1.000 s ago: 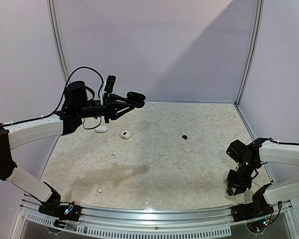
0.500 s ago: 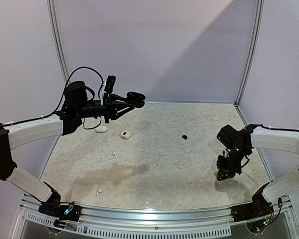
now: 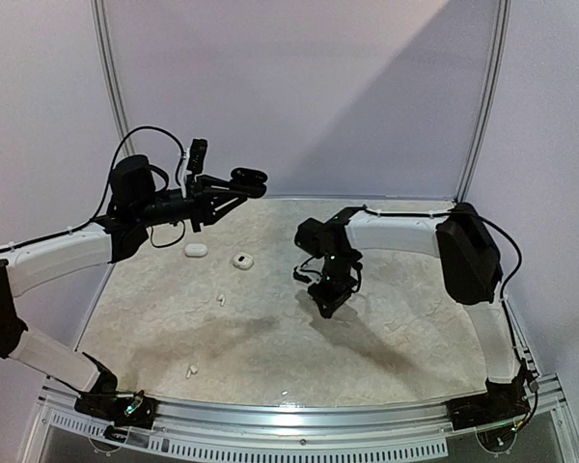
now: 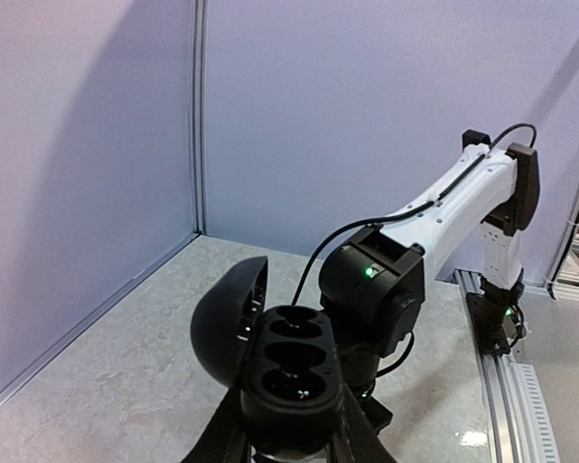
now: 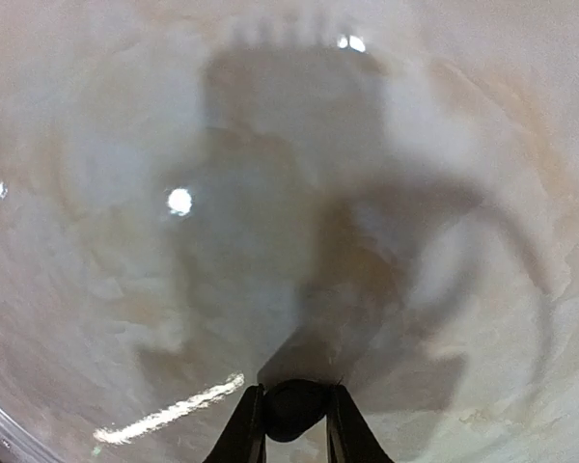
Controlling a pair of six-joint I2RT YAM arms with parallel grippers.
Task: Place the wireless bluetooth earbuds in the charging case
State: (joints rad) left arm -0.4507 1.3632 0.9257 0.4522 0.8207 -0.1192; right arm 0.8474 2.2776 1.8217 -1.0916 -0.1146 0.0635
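My left gripper (image 3: pixel 230 186) is shut on an open black charging case (image 3: pixel 247 180) and holds it high over the table's back left. In the left wrist view the case (image 4: pixel 294 371) has its lid (image 4: pixel 230 323) swung left, and both sockets look empty between my fingers (image 4: pixel 289 439). My right gripper (image 3: pixel 326 303) hangs low over the table's middle, pointing down. In the right wrist view it (image 5: pixel 291 417) is shut on a small round black earbud (image 5: pixel 291 407) above the bare table. Two white earbuds (image 3: pixel 220 300) (image 3: pixel 190 369) lie at the left.
A white pill-shaped case (image 3: pixel 195 250) and a second white case (image 3: pixel 242 260) lie at the back left. The right arm's wrist (image 4: pixel 372 289) sits close behind the black case in the left wrist view. Walls close the table's back and sides.
My right arm has swung from the near right corner leftward to the table's middle. My left gripper has lifted the black case a little higher and to the left.
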